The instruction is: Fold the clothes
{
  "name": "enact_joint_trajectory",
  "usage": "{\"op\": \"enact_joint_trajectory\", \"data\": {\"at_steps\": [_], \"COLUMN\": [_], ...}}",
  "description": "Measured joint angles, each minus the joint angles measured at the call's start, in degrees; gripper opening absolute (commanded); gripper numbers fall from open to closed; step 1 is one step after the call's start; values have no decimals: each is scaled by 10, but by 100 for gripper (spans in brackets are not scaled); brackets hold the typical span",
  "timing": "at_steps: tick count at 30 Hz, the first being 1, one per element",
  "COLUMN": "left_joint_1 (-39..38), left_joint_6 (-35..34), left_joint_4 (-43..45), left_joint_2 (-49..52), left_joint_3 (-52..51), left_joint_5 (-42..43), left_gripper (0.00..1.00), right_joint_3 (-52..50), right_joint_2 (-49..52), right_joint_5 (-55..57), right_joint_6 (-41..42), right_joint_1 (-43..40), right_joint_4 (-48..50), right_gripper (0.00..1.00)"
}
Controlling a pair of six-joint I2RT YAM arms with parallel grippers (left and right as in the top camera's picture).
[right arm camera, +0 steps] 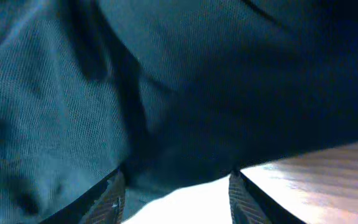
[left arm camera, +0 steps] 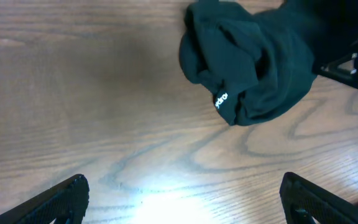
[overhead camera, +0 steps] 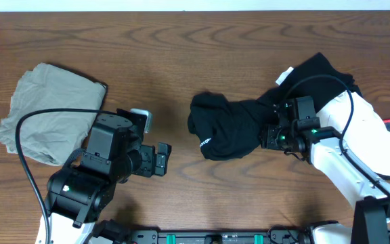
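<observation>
While black garment (overhead camera: 229,132) lies bunched on table (overhead camera: 181,47) right of centre, white lettering on its near edge, right gripper (overhead camera: 266,135) sits pressed into its middle. Right wrist view: dark cloth fills space above and between both fingers (right arm camera: 114,199); jaws part-way apart, cannot tell whether they pinch cloth. Left gripper (overhead camera: 162,159) jaws wide apart, nothing between, over bare wood near garment's left side, apart from it. Grey-beige garment (overhead camera: 46,112) crumpled at far left, well apart

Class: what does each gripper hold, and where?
Left gripper: nothing, open. Right gripper: black garment, at its narrow middle, sits between the fingers; whether gripped cannot be told.
</observation>
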Motion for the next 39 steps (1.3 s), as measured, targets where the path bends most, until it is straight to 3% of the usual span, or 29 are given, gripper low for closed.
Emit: {"op": "enact_joint_trajectory", "data": {"at_steps": [2,4,5,15,20,22,24,25,28,30,33,39], "left_joint_1": [0,0,0,0,0,0,0,0,0,0,-1,0], "left_joint_6": [0,0,1,5,6,6,6,7,9,9,10,10], "left_joint_4": [1,1,1,1,1,1,1,2,3,3,2,3], "left_joint_2": [0,0,0,0,0,0,0,0,0,0,3,9], "left_joint_3": [0,0,0,0,0,0,0,0,0,0,0,0], "left_joint_5": [0,0,0,-1,-11,-13,-14,-15,-15,-15,-15,-15], "left_gripper": [98,98,98,98,98,98,98,98,98,98,98,98], "right_joint_3": [-17,-28,-31,-29,-12,-10,-10,-10,-14,-22,-43,-95], "right_joint_2": [2,3,3,-3,-42,-59,-67,-69,-72,-74,-74,-74], "right_joint_5": [-6,-10,-12,-104,-90,-55,-21,-7,21,31,34,31], "right_joint_6": [14,25,30,46,84,101,120,127,141,147,151,171], "right_joint_1": [0,0,0,12,24,24,24,24,24,24,24,24], "right_joint_4": [28,41,48,152,43,-27,-75,-89,-94,-82,-34,92], "right_gripper": [30,3,1,3,28,31,44,51,58,57,44,37]}}
